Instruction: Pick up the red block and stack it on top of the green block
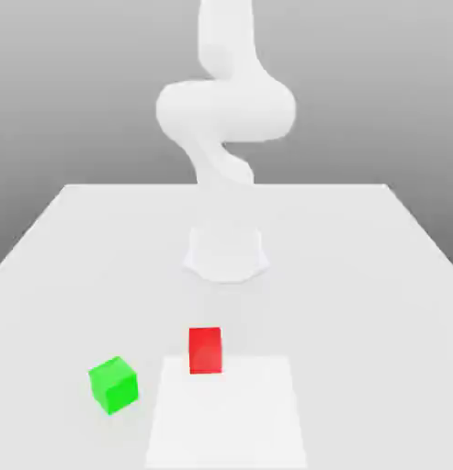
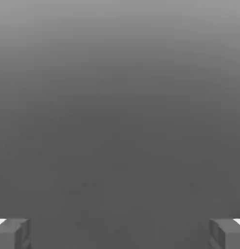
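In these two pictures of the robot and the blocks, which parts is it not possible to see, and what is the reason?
- Upper end of the arm: exterior view, cut off by the top edge.
- Far sides and undersides of the red block and green block: exterior view, hidden by the blocks themselves.
- Near end of the table: exterior view, cut off by the bottom edge.
- Outer parts of the open hand: hand view, cut off by the edges.
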Motion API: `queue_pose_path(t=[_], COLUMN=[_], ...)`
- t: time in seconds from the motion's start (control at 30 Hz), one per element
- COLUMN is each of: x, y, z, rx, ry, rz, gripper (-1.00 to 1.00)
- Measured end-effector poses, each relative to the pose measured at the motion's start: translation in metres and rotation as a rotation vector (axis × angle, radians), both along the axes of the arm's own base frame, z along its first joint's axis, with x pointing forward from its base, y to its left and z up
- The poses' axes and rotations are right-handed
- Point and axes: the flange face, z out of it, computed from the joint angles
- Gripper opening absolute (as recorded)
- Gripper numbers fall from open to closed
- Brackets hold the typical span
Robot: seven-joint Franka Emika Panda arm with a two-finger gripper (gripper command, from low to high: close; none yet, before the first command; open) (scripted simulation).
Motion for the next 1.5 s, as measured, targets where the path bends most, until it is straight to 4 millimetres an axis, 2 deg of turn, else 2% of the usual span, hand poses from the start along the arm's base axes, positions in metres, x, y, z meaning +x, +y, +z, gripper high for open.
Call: queue_pose_path(t=[0.13,0.23,0.3,0.43,0.57,0.6,0.67,0.8,0.83,1.07,1.33,1.4,1.5], x=[0.032,0.039,0.037,0.011,-0.036,-0.044,-0.050,-0.055,-0.056,-0.056,-0.055,-0.046,-0.022], y=[-0.004,-0.010,-0.015,-0.024,-0.031,-0.032,-0.033,-0.033,-0.033,-0.032,-0.033,-0.046,-0.087], z=[-0.099,-0.174,-0.225,-0.326,-0.428,-0.450,-0.475,-0.508,-0.515,-0.515,-0.460,-0.449,-0.434], rx=[-0.028,-0.039,-0.042,-0.037,-0.018,-0.015,-0.013,-0.012,-0.012,-0.012,-0.012,0.016,0.087], ry=[0.148,0.258,0.334,0.496,0.669,0.696,0.716,0.723,0.723,0.724,0.724,0.723,0.718], rz=[0.010,0.018,0.023,0.037,0.054,0.056,0.058,0.059,0.060,0.061,0.059,0.002,-0.164], gripper=[0.00,0.00,0.00,0.00,0.00,0.00,0.00,0.00,-1.00,-1.00,-1.00,-1.00,-1.00])
